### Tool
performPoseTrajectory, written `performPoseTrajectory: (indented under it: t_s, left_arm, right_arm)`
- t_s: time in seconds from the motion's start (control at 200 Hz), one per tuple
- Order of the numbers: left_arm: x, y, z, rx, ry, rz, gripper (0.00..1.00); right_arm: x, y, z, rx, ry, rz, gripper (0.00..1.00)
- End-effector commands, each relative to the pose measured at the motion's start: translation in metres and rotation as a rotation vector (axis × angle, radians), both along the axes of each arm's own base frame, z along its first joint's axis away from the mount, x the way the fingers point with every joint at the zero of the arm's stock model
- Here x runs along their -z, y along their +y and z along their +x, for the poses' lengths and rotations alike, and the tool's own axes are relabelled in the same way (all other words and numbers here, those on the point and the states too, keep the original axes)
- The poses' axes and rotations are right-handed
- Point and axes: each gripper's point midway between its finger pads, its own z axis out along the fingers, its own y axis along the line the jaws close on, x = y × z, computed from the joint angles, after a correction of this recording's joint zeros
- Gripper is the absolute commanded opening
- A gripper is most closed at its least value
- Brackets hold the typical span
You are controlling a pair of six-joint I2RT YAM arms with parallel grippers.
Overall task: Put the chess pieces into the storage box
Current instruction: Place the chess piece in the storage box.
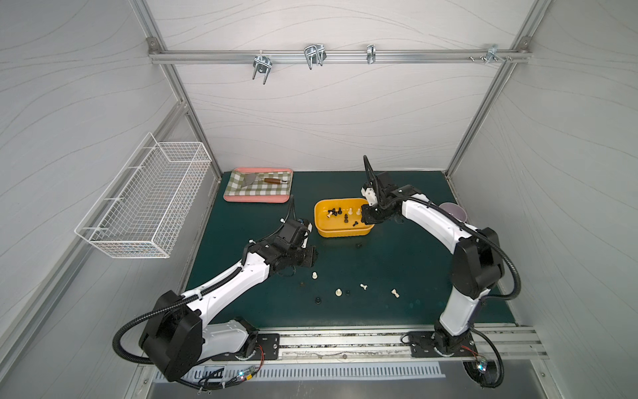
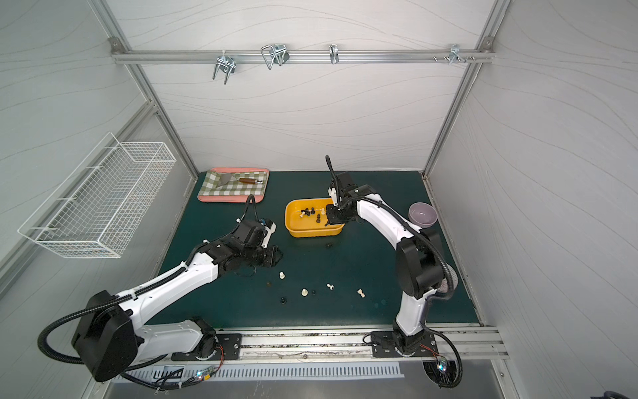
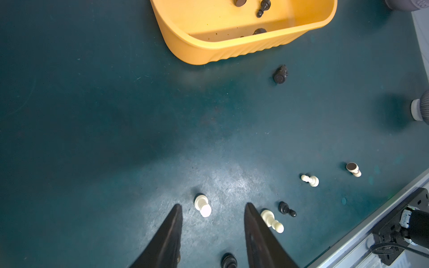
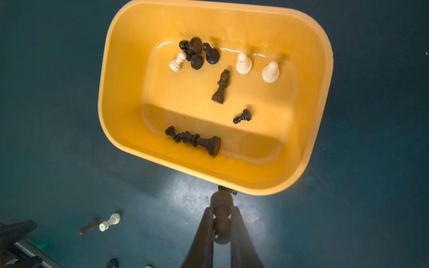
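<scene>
Brown wood shows between the fingers of the right gripper (image 4: 222,210), which is pinched tight on a brown piece (image 4: 222,200); the piece's long axis runs in line with the fingers, one end pointing forward at the box (image 4: 120,92). The coming move turns on that relation: the box lies straight ahead of this hand. In the right wrist view the leading end of the piece just meets the outside of the near rim, so the piece looks to be at the edge and not yet over the floor of the box. In both top views the same gripper sits at the box's right end. My guess is that a short push forward over the rim and then a release would finish this one. About ten chess pieces (image 4: 221,87) already lie inside, black and cream, some upright and some on their sides. The left gripper (image 3: 213,206) hovers over the green mat (image 3: 92,116) with its fingers apart and nothing held. A cream piece (image 3: 202,205) lies on the mat just ahead of the gap, and this arm is clearly the nearer one to the loose pieces (image 1: 338,293) strewn along the front of the mat, well apart from the box
</scene>
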Motion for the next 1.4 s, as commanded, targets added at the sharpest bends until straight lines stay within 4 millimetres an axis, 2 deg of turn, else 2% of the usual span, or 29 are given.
performPoseTrajectory:
  t_s: [0.0, 0.335, 0.595, 0.91, 1.035, 1.185, 1.395]
  left_arm:
    - [-0.008, -0.001, 0.002, -0.022, -0.032, -0.027, 0.45]
    - [-0.008, 0.000, 0.000, -0.030, -0.026, -0.031, 0.45]
    - [-0.006, 0.002, -0.003, -0.033, -0.027, -0.019, 0.45]
    - [-0.005, 0.004, -0.005, -0.040, -0.022, -0.015, 0.45]
    - [-0.004, 0.005, -0.007, -0.041, -0.015, -0.009, 0.45]
    - [-0.001, 0.009, -0.010, -0.043, -0.006, 0.008, 0.46]
    - [0.000, 0.013, -0.016, -0.040, 0.016, 0.029, 0.46]
  right_arm:
    - [0.008, -0.001, 0.005, -0.039, 0.023, -0.042, 0.13]
    - [0.011, -0.006, 0.024, -0.018, 0.029, -0.036, 0.13]
    - [0.006, -0.006, 0.026, -0.016, 0.024, -0.020, 0.23]
    - [0.000, -0.004, 0.024, -0.021, 0.022, 0.001, 0.24]
    - [-0.004, -0.003, 0.020, -0.024, 0.024, 0.019, 0.24]
    - [-0.021, -0.002, 0.012, -0.032, 0.001, 0.060, 0.24]
    - [-0.039, -0.007, -0.012, -0.042, -0.021, 0.107, 0.24]
